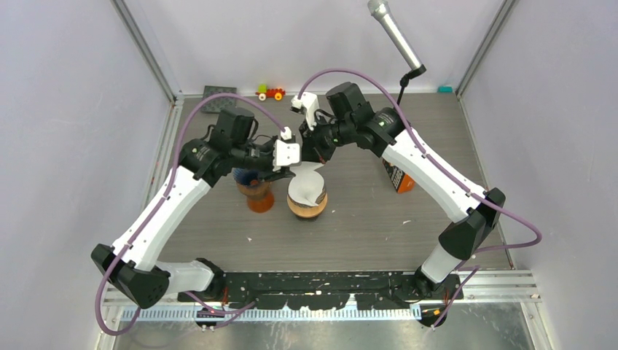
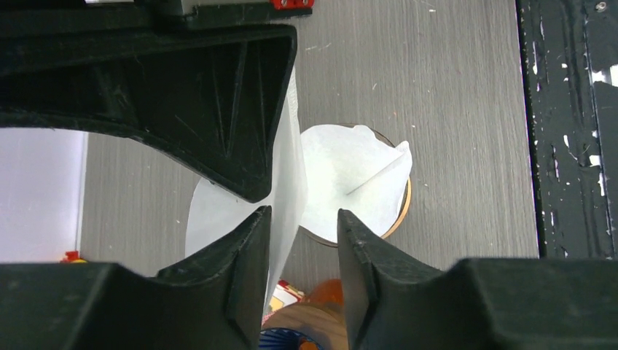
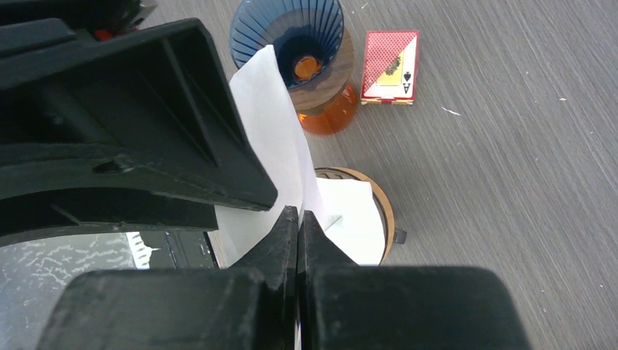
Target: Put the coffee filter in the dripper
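A white paper coffee filter [image 3: 270,124] hangs pinched in my right gripper [image 3: 299,211], which is shut on it just above a round wooden holder [image 3: 388,219] with more filters inside. My left gripper [image 2: 304,213] is open; the same filter's edge [image 2: 288,175] runs between its fingers, against the left one. The dripper [image 3: 291,36] is blue ribbed glass on an orange base and stands empty beside the holder. From above, both grippers, left [image 1: 294,166] and right [image 1: 312,154], meet over the filter [image 1: 306,179], with the dripper [image 1: 251,186] to its left.
A red playing-card box [image 3: 390,69] lies next to the dripper. An orange carton [image 1: 399,179] stands under the right arm. A toy car [image 1: 271,92], a black pad [image 1: 218,98] and a microphone stand [image 1: 397,36] are at the back.
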Available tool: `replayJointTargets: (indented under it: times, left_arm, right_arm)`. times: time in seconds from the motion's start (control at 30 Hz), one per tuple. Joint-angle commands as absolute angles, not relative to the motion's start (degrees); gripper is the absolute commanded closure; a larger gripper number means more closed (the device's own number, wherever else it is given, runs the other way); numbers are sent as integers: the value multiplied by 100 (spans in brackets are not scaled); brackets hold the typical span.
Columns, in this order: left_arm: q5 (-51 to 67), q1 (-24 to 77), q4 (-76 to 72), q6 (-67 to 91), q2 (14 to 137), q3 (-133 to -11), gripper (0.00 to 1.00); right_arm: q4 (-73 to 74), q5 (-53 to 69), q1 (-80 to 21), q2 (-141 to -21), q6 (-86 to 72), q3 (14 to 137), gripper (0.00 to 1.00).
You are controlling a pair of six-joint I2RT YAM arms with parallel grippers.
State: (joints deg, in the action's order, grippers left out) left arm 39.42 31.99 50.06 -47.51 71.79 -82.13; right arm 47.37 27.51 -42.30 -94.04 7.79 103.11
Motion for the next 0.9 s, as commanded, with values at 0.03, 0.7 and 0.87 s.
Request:
replayJointTargets:
  times: [0.03,0.7,0.87]
  left_arm:
    - [3865,3233,4915,-4918,7110,-8042,59]
    - [3688,3243,5037,-4663,7032,-7836,95]
    - [3229,3243,5337,-4648,7011,-7931,100]
  right_arm:
    - [4544,2932,-4306,-9163,834,10294,99]
    - [4581,2574,-4405,-9581,752,10966,100]
    - [4633,2444,-4521,-9943,822,11367,99]
